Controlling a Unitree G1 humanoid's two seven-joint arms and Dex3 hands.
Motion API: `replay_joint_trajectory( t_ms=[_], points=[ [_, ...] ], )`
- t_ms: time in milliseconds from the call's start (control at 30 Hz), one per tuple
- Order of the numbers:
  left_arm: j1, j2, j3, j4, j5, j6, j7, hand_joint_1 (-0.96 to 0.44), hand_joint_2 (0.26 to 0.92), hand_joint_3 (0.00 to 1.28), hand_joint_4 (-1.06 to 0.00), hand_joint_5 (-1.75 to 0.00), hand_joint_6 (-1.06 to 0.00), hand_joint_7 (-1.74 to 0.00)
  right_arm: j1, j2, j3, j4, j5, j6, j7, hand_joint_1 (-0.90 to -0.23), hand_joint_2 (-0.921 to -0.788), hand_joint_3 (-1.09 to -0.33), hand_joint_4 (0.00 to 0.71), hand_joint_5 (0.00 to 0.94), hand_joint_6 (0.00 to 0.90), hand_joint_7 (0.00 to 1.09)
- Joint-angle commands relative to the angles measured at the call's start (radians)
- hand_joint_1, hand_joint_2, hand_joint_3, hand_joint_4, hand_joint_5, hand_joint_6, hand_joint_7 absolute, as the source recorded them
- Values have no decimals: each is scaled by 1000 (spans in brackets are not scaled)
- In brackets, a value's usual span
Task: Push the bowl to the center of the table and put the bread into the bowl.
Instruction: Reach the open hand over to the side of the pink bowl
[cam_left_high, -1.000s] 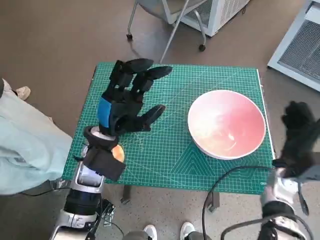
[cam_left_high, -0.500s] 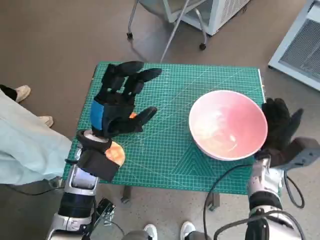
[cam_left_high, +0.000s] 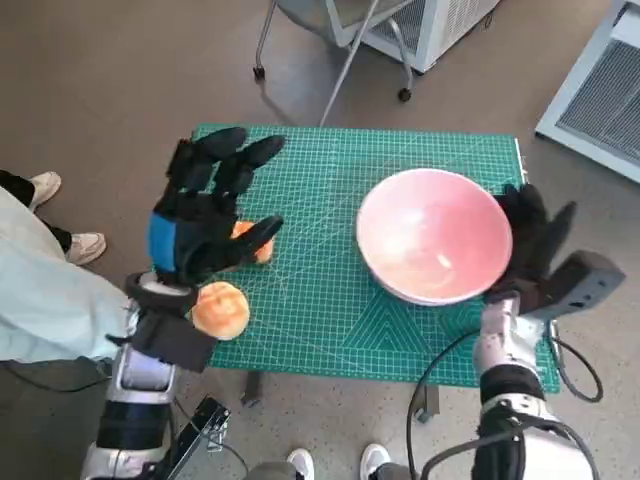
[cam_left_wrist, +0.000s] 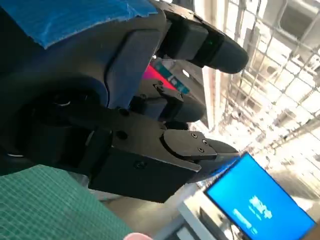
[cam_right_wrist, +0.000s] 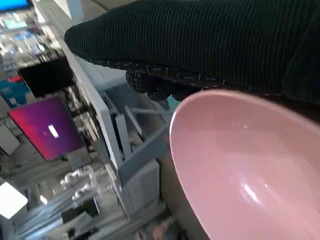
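No readable brand or label turned up anywhere; the blue screen (cam_left_wrist: 257, 202) in the left wrist view had pale writing on it, but it was too blurry to make out. The bowl (cam_left_high: 434, 235) was a wide, glossy pink one with nothing in it, sitting on the green gridded mat (cam_left_high: 330, 310) toward the counter's right edge. The right robot hand (cam_left_high: 532, 245) was flat against the bowl's outer right wall, fingers spread, grasping nothing. There were two golden-orange bread rolls: one bread roll (cam_left_high: 220, 309) sat near the counter's front left corner, and the other roll (cam_left_high: 250, 240) was half hidden behind the left robot hand (cam_left_high: 200, 215). That hand hung over the left side of the counter with its fingers splayed apart, released, nothing in it.
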Motion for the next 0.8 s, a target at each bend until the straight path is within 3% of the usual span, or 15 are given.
replay_joint_trajectory(
  t_ms=[33, 267, 467, 800],
  points=[
    [28, 15, 22, -36, 13, 12, 23, -80, 888, 179, -313, -493, -277, -733, -23, 30, -7, 16, 7, 28, 6, -484, -921, -978, 197, 1, -1, 720],
    [59, 17, 36, -74, 21, 35, 37, -75, 902, 154, -324, -475, -281, -721, -69, 58, 1, 25, -4, 53, -9, -500, -921, -962, 206, 7, -1, 688],
    [79, 16, 44, -99, 32, 51, 49, -74, 909, 141, -332, -465, -284, -715, -94, 80, 6, 30, -11, 74, -12, -509, -921, -951, 217, 13, -1, 733],
    [93, 24, 52, -109, 53, 65, 63, -66, 918, 124, -345, -438, -293, -705, -124, 80, 30, 37, -40, 120, -35, -498, -921, -950, 236, 23, -1, 810]
  ],
)
